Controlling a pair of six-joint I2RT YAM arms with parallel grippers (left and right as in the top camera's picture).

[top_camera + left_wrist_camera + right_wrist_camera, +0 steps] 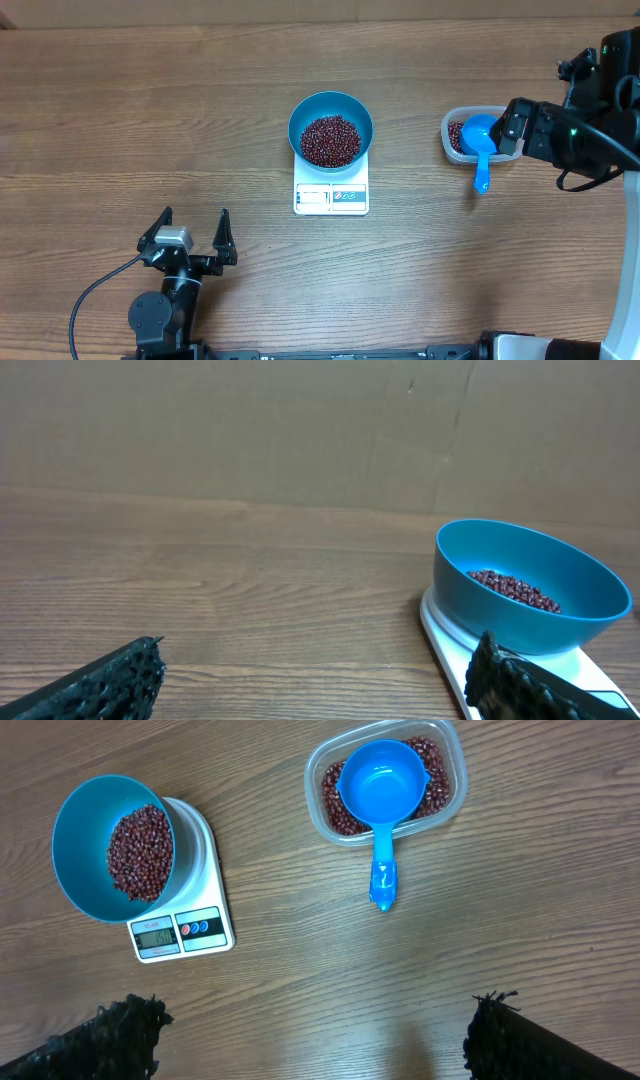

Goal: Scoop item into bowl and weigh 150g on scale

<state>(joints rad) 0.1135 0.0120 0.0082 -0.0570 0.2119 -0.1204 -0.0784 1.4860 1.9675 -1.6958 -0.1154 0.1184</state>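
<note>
Since the scoop (382,790) lies in the tub (313,792) just ahead of my right pincer (320,1005), which hangs wide open and empty, handle pointing back at it, that arm beats my equally wide left pincer (194,215), while the beans (140,850) sit in the bowl (75,820) on the scale (205,850).

scale (197,870) display digits too small to read, tub (451,129) partly hidden under right arm (560,135)

Evenly, softly lit from above; only faint short shadows beside bowl (330,104) and scoop (480,140); mild sheen across the wooden table (330,1000); sharp throughout, slightly soft along wrist views' bottom edges
</note>
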